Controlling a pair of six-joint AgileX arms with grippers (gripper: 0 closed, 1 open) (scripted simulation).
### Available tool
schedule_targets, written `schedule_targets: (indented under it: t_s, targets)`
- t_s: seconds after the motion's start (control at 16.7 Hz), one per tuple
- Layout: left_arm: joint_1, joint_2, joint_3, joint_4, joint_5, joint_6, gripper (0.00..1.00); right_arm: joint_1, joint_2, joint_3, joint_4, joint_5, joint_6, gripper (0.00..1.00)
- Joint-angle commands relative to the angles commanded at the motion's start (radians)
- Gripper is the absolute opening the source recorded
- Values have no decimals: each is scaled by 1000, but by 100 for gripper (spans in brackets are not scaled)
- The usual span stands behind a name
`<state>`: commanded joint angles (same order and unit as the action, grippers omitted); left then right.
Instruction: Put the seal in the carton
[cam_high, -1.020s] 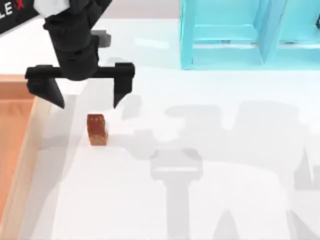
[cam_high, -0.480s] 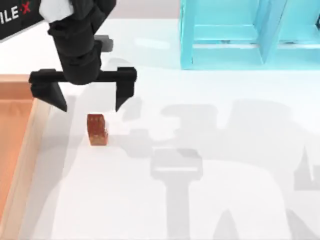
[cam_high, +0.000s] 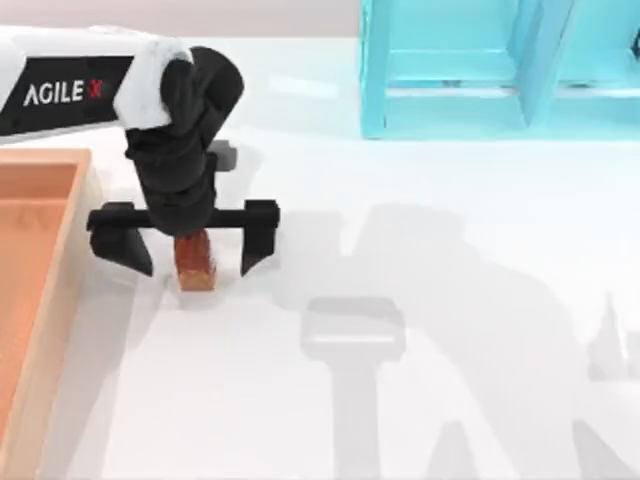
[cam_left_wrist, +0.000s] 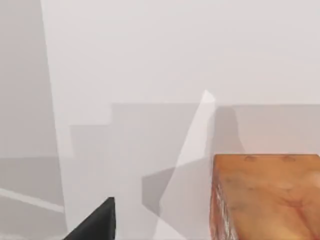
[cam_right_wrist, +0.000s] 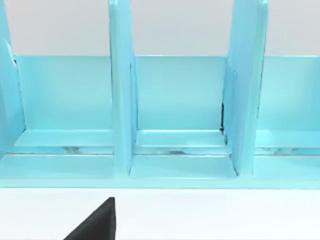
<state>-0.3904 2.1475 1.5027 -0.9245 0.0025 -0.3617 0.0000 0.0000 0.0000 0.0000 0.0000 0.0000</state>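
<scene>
Left gripper (cam_high: 190, 255) low over the desk near its left edge, jaws spread wide, one finger on each side of the seal (cam_high: 195, 262), neither touching it; seal upright on the desk, just right of the carton (cam_high: 62, 290); left wrist view shows the seal's top face (cam_left_wrist: 265, 195) close up; turquoise shelf frame (cam_high: 500, 70) at the far edge; right arm parked facing that frame.

A turquoise shelf (cam_right_wrist: 175, 115) stands upright on a white desk (cam_right_wrist: 210, 215), with vertical dividers splitting it into open bays. A plain pale wall lies behind it. At seven o'clock, a black gripper fingertip (cam_right_wrist: 97, 222) juts over the desk.
</scene>
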Motion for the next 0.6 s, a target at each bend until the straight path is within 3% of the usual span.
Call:
schedule_targets:
  t_s: [0.24,0.6]
  targets:
    - [0,2,-6,6,0,0,100,0,0,0,0,0,0,100]
    - [0,2,-6,6,0,0,55,0,0,0,0,0,0,100]
